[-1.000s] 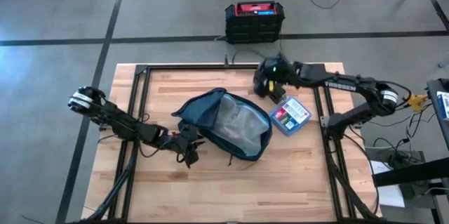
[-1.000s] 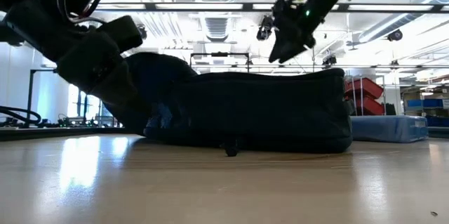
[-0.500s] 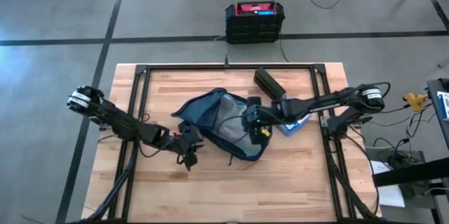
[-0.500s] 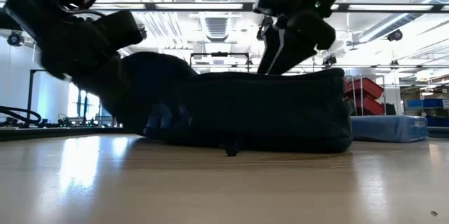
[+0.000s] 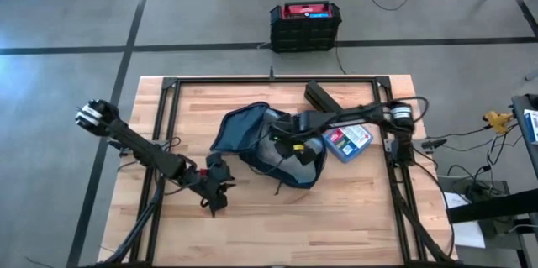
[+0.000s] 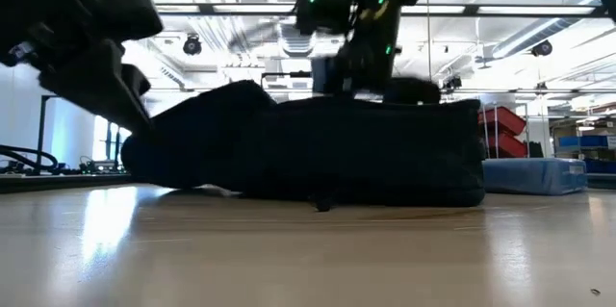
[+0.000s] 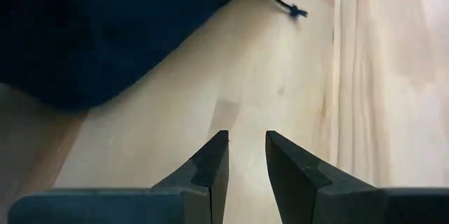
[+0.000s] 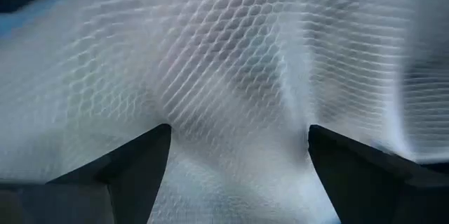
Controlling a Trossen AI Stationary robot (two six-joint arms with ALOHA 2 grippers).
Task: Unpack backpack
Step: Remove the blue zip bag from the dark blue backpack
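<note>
Backpack (image 5: 267,144) lies flat mid-table, opening up, flap thrown toward the left so the light grey lining shows, which leaves the mouth clear for reaching in from above. Right gripper (image 5: 290,140) is down over the open mouth, arm stretched in from the right side; right wrist view shows its fingers (image 8: 116,175) spread wide with pale mesh lining (image 8: 231,90) filling the gap, nothing between them, so open and empty, probably just touching or hovering on the mesh, hard to say which. Left gripper (image 5: 213,191) sits low on the table, near side, just left of the bag and apart from it; in its wrist view the fingers (image 7: 210,164) are nearly together with a narrow gap, holding nothing, bare wood under them and the bag's navy edge farther off. A blue box (image 5: 347,139) lies on the table just right of the backpack, a black bar-shaped item (image 5: 320,97) beyond it toward the far edge. Black crate (image 5: 304,26) with red top stands on the floor past the table.
</note>
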